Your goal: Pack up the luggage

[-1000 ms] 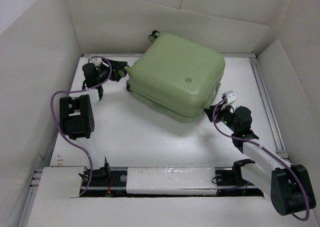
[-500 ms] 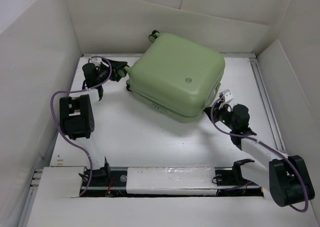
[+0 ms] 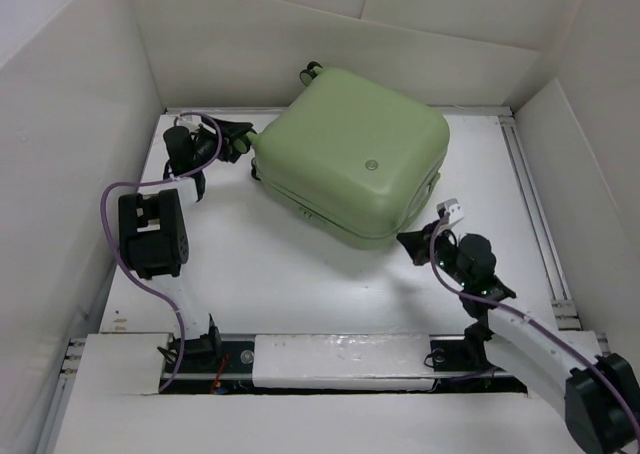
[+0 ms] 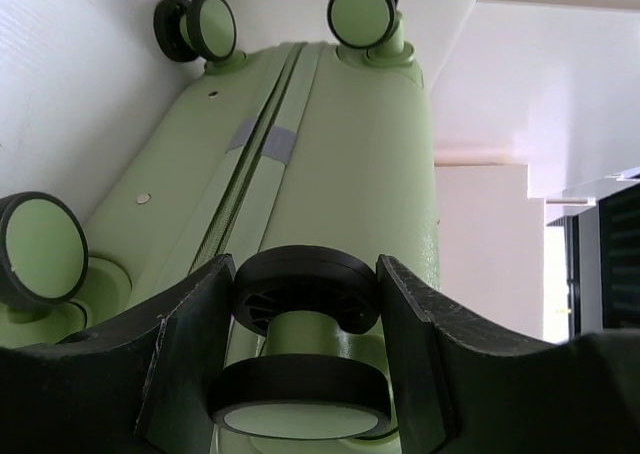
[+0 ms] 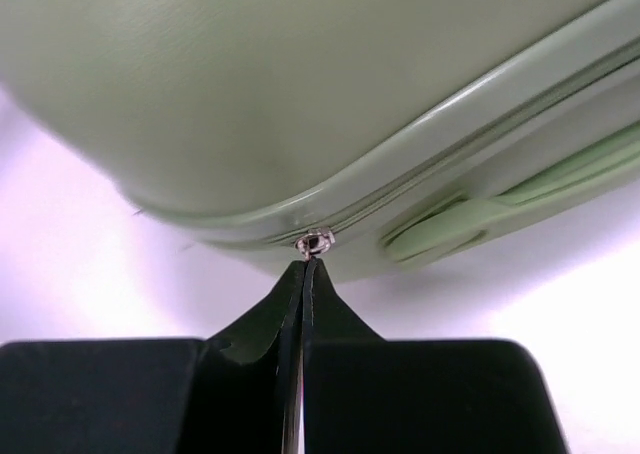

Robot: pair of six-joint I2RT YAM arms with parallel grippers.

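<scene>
My right claw is pinched closed on the silver zipper pull, at the near corner seam of the sage-green suitcase. My left claw clamps a black-and-green wheel at the suitcase's left end. The suitcase lies flat and shut toward the back of the white table.

Nothing legible turned up in any view. The small round badge on the luggage, just right of centre in the overhead frame, was too small to give up a letter. Over in the left wrist frame, upper middle, the grey patch across the seam bore no print that could be read. The zipper pull, mid-frame at the right wrist, likewise showed no readable mark.
</scene>
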